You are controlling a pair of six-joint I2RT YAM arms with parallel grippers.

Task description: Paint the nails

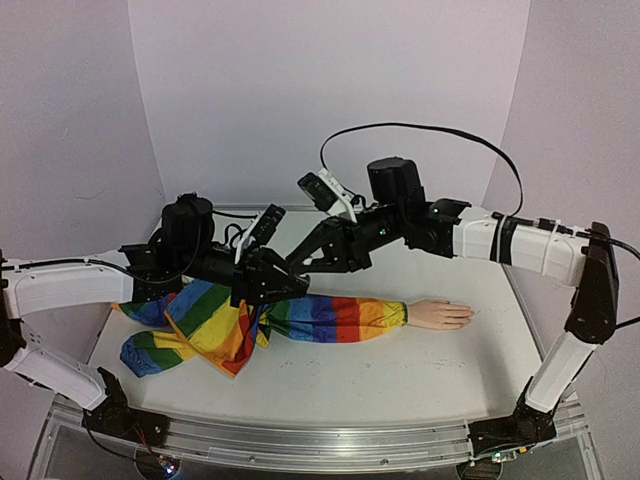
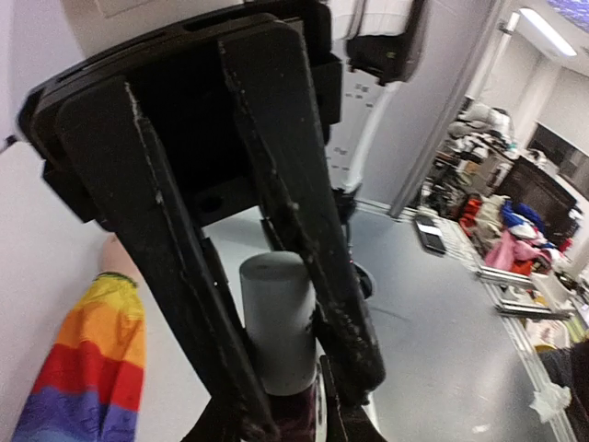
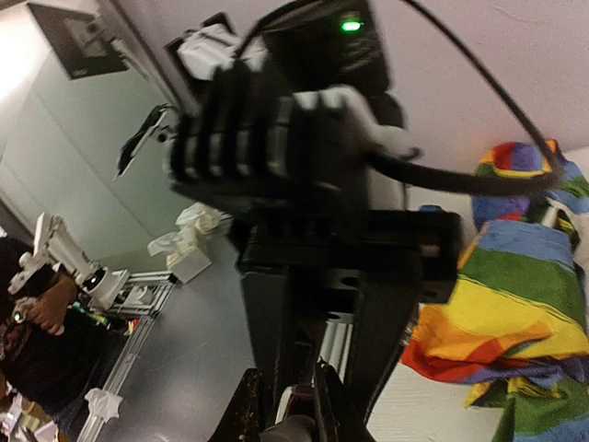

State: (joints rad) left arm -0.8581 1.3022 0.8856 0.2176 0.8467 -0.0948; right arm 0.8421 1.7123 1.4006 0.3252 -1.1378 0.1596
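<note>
The mannequin hand (image 1: 440, 314) lies palm down on the table, right of centre, with its rainbow sleeve (image 1: 330, 318) stretching left. Its nails are too small to make out. My two grippers meet tip to tip above the sleeve. My left gripper (image 1: 288, 284) is shut on the body of the polish bottle. The bottle's dark purple body (image 2: 296, 414) sits at the fingertips of this gripper (image 2: 304, 416). My right gripper (image 1: 300, 262) comes from the opposite side. In its wrist view the right gripper (image 3: 322, 410) closes round the grey cap.
The sleeve bunches into a heap at the table's left (image 1: 190, 330); it also shows in the left wrist view (image 2: 83, 368) and the right wrist view (image 3: 515, 313). The white table (image 1: 400, 375) extends in front of the hand. Purple walls enclose the back and sides.
</note>
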